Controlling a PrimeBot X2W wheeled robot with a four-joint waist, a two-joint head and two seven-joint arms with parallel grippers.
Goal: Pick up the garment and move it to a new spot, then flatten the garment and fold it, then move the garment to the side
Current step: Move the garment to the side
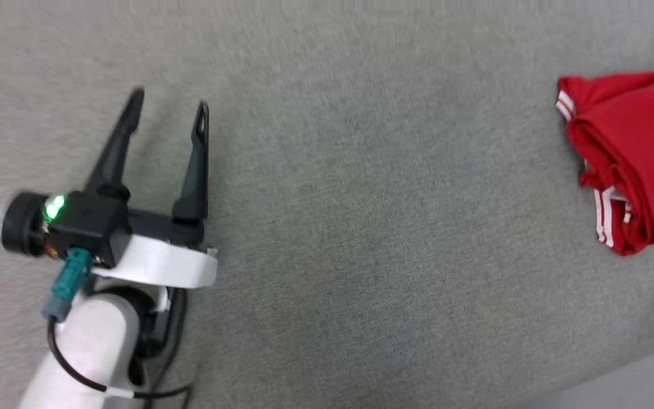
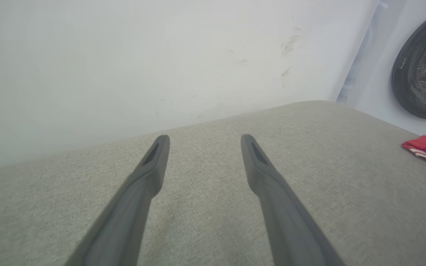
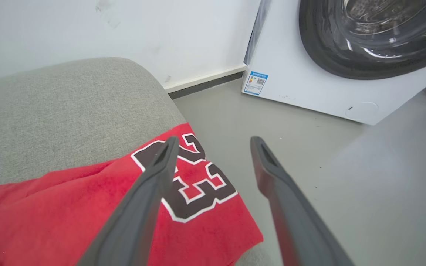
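Garment (image 1: 633, 153): red jersey, folded, numbered face up, at the right edge of the grey cushion (image 1: 361, 227); right gripper (image 3: 215, 142) just over its outer edge, jaws spread and empty, the nearer arm; left gripper (image 1: 170, 101) likewise spread and empty, well apart over the cushion's left part.

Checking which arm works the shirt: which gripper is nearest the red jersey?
The right gripper: open, at the numbered end of the red jersey. The left gripper, also open, is over bare grey cushion, well away.
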